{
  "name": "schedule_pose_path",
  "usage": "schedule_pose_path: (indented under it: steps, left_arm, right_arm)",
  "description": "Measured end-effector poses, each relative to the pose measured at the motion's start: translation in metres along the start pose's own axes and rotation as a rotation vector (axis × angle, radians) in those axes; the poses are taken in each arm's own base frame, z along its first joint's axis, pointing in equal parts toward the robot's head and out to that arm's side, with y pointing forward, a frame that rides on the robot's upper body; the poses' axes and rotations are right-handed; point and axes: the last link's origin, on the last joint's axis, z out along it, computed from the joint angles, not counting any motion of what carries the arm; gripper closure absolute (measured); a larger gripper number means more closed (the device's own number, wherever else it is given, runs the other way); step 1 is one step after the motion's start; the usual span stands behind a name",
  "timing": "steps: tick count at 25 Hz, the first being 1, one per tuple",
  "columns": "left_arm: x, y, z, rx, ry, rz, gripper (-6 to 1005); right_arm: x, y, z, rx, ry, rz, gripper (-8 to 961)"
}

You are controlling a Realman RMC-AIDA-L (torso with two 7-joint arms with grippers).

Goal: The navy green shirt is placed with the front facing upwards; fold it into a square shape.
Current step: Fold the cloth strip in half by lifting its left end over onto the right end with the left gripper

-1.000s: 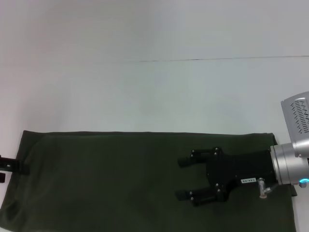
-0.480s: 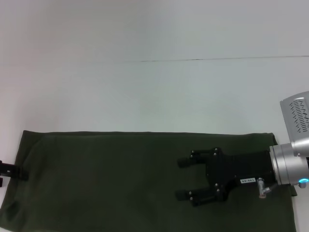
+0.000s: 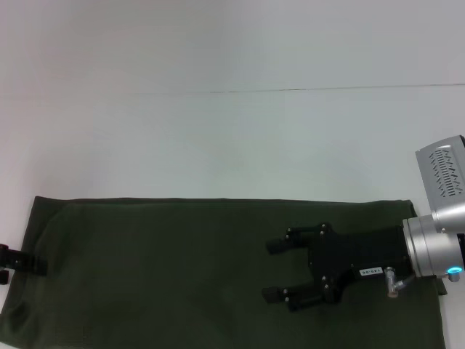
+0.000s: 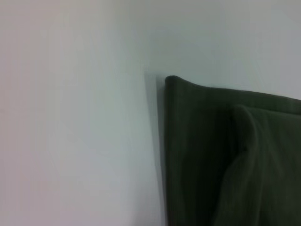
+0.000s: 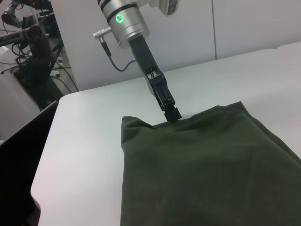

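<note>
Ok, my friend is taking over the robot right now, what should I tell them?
Right gripper: open, over the right half of the navy green shirt, holding nothing.
Left gripper: at the shirt's left edge; cannot tell if it grips the cloth.
Shirt: lies on the white table as a long flat band, plain green side up, with layered folds showing at the left end.
Done: folded into a long strip.
Left: fold the strip across its length to make a square.
</note>
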Motion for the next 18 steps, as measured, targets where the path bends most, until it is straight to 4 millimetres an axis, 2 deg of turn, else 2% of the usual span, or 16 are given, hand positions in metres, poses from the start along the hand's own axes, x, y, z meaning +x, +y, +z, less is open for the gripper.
schedule_pose_path:
  steps: [18]
  left_arm:
    - [-0.0006,0.0069,0.0057,-0.023,-0.035,0.010,91]
  right_arm:
    - [-0.0010,-0.0020,0.0000,0.006,0.012,0.010,103]
